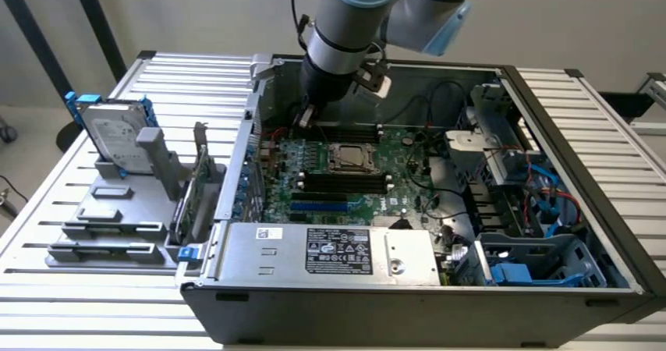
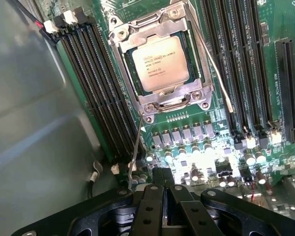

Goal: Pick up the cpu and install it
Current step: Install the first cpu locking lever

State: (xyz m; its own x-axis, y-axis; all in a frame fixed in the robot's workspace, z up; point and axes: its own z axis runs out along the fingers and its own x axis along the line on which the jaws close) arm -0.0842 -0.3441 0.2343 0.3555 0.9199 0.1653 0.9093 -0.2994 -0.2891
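Silver-grey on top, the cpu (image 2: 161, 64) lies flat in the socket frame (image 2: 119, 61) on the green motherboard (image 1: 406, 191), with the frame's metal around its edges. The claw (image 2: 163, 173) hangs over the board just beside the socket, fingers pressed together and gripping nothing. In the exterior view it reaches into the open computer case (image 1: 416, 308), which rests on the slatted desk (image 1: 593, 109).

A silver table of ribbed aluminium slats (image 1: 93, 308) spans the frame from the left edge to the right. Directly on it, at centre and right, lies a large dark grey metal computer case (image 1: 416, 316), open side up. At the left, just beside the case, sits a grey plastic parts holder (image 1: 109, 230).
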